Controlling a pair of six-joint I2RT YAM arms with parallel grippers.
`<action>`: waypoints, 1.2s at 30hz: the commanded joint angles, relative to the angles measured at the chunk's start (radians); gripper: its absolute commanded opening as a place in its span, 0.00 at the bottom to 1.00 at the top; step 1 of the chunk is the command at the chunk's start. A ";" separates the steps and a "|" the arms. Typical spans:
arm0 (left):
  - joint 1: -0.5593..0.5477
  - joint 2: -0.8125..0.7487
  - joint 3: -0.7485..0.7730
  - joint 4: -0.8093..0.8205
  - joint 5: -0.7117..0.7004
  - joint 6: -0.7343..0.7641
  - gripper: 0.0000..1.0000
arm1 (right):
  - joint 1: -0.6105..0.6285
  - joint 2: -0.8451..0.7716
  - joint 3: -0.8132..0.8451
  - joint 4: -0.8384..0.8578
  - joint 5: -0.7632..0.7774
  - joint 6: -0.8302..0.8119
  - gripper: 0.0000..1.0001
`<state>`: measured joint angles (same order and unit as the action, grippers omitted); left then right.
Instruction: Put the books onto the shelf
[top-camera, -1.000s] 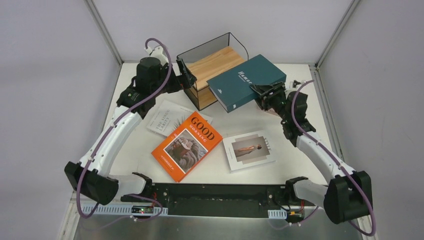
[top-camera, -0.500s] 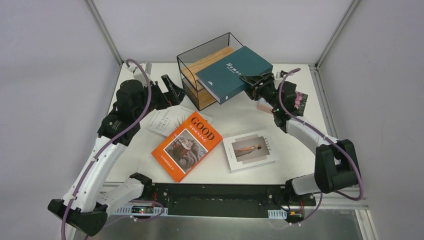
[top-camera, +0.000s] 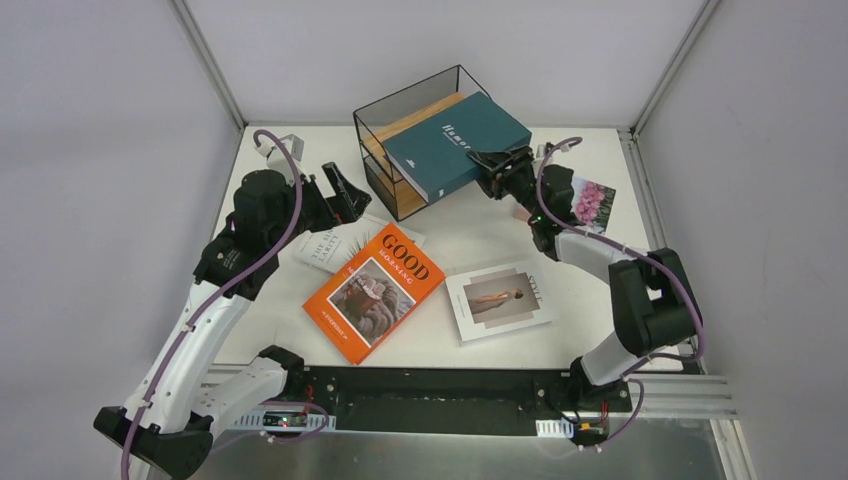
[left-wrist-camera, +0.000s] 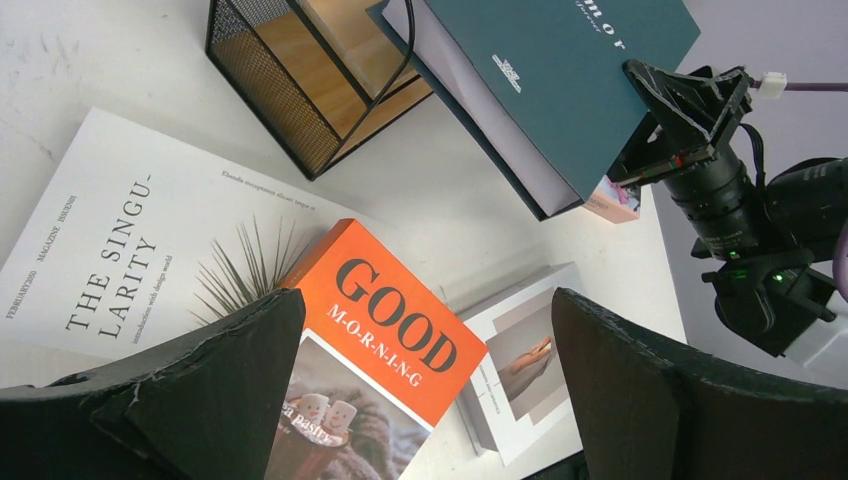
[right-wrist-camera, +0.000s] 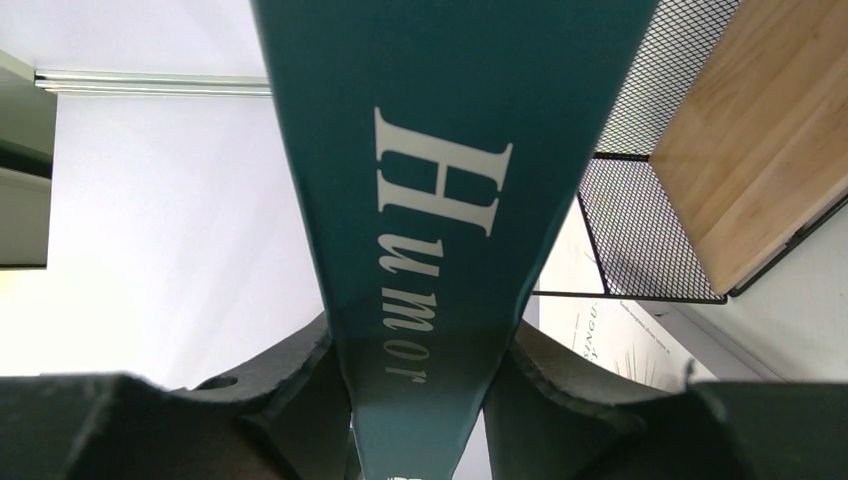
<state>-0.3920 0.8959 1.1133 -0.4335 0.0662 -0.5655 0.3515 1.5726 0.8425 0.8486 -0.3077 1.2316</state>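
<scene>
Between right tool (top-camera: 497, 172) jaws — teal book (top-camera: 450, 145)

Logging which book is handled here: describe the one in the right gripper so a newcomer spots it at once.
Find the black wire shelf with wooden boards at the back of the table. Tilted over its right end, pinched at one edge by the right gripper, is a book. It alone has a dark teal cover lettered "Humor" in white, and it alone is off the table.
</scene>
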 joint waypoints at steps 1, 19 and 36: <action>0.001 -0.014 0.004 0.001 -0.019 0.005 0.99 | 0.012 0.051 0.047 0.081 -0.034 -0.007 0.05; 0.000 -0.028 0.021 -0.026 -0.022 0.021 0.99 | 0.023 0.181 0.142 0.033 -0.044 -0.010 0.03; 0.001 -0.061 0.001 -0.034 -0.027 0.006 0.99 | 0.095 0.252 0.334 -0.328 0.122 -0.115 0.59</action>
<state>-0.3920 0.8577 1.1133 -0.4664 0.0479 -0.5648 0.4236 1.8179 1.1286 0.6720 -0.2352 1.1988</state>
